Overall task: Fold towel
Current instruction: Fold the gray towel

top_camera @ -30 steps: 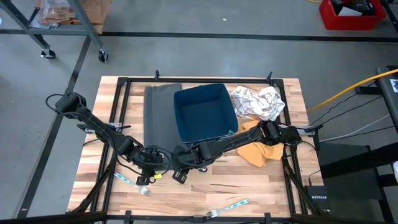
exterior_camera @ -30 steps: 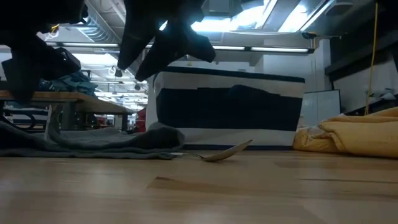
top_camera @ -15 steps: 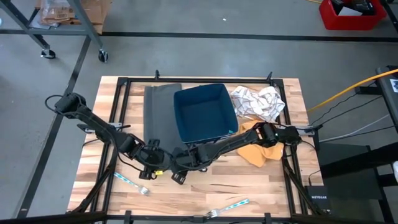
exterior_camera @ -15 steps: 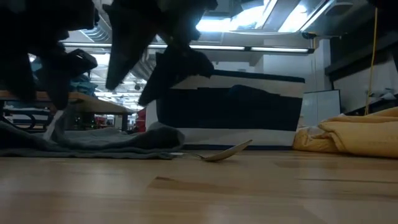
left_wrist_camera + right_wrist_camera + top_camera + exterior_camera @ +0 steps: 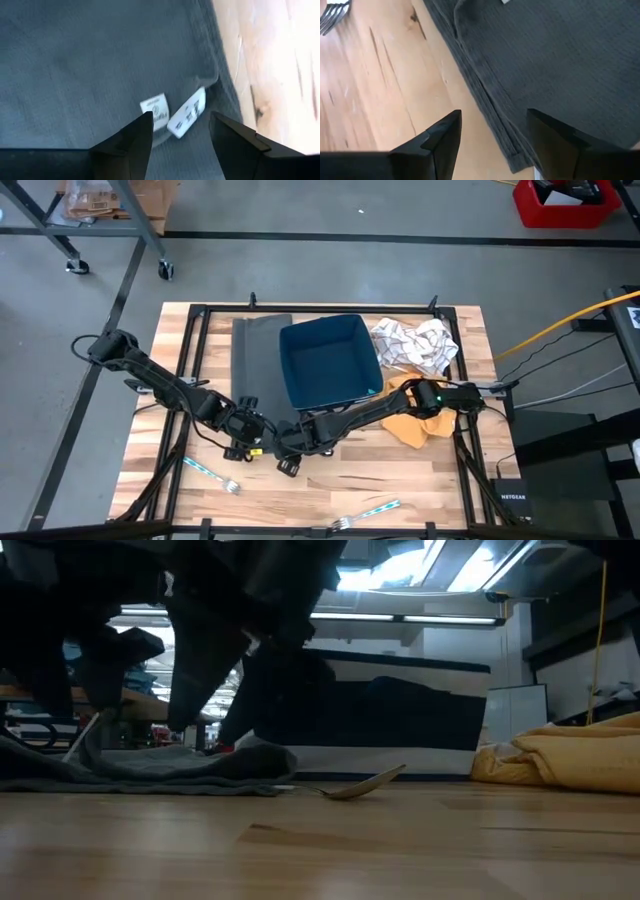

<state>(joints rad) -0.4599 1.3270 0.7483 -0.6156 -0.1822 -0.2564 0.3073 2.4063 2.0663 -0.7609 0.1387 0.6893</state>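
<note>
The grey towel [image 5: 258,360] runs long near-to-far; both grippers, left gripper [image 5: 243,432] and right gripper [image 5: 287,448], hover open-fingered over its near edge.

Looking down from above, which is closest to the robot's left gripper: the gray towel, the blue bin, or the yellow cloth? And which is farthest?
1. Gray towel, right under the left gripper.
2. Blue bin, table middle.
3. Yellow cloth, right side, farthest.
</note>
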